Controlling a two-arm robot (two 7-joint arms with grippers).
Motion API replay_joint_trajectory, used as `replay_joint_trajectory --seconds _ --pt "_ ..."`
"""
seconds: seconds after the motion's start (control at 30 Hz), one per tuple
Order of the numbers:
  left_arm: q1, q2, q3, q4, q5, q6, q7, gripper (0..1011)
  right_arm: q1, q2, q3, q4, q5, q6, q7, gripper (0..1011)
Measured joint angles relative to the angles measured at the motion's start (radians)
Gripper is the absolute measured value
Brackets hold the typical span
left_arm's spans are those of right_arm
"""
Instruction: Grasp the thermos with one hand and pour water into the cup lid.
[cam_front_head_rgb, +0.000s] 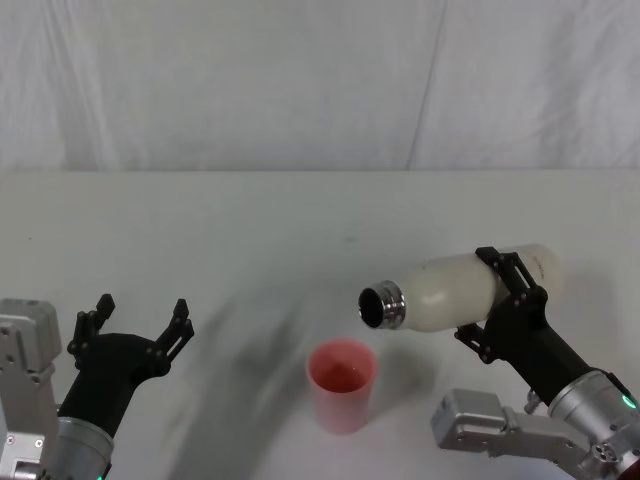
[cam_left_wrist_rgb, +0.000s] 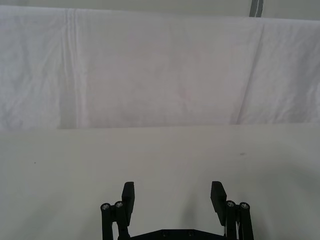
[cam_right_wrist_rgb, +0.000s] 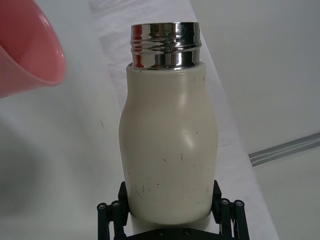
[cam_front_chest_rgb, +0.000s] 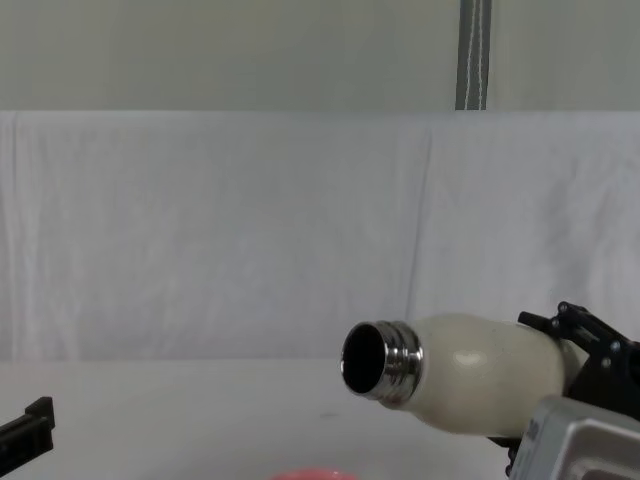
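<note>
- The right gripper (cam_front_head_rgb: 505, 300) is clamping the thermos (cam_front_head_rgb: 470, 290) around its lower body, one finger on each side, and is holding it in the air above the table (cam_front_head_rgb: 250, 230), on the robot's right.
- The thermos is lying close to horizontal, its long axis running across the table from right to left, with the open steel neck (cam_front_head_rgb: 383, 306) pointing toward the robot's left and dipping slightly downward.
- The cup lid (cam_front_head_rgb: 341, 384) is standing upright on the table, open side up, below the neck and a little to its left and nearer the robot; in the right wrist view its pink rim (cam_right_wrist_rgb: 30, 50) is showing off to one side of the neck.
- No stream is visible leaving the mouth, so the pour appears to be at the tipping stage.
- To do this well, the right gripper should probably be bringing the mouth directly over the cup lid before tipping further, then rotating slowly so water drops inside the rim rather than past it.
- The grip should be kept firm, since the smooth matte body could slip as it tilts.
- The left gripper (cam_front_head_rgb: 135, 322) is resting idle low on the robot's left, its fingers spread apart and holding nothing.
</note>
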Motion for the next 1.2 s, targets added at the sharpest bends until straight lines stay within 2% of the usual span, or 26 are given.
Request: replay_joint_trajectory --seconds 0.7,1.2 --pt "0.000 0.000 0.000 0.000 0.000 0.000 0.000 1001 0.036 0.027 -0.049 0.023 -0.067 0.008 -0.031 950" --pt "0.000 0.000 0.000 0.000 0.000 0.000 0.000 1001 0.055 0.031 -0.070 0.042 -0.091 0.013 -0.058 950"
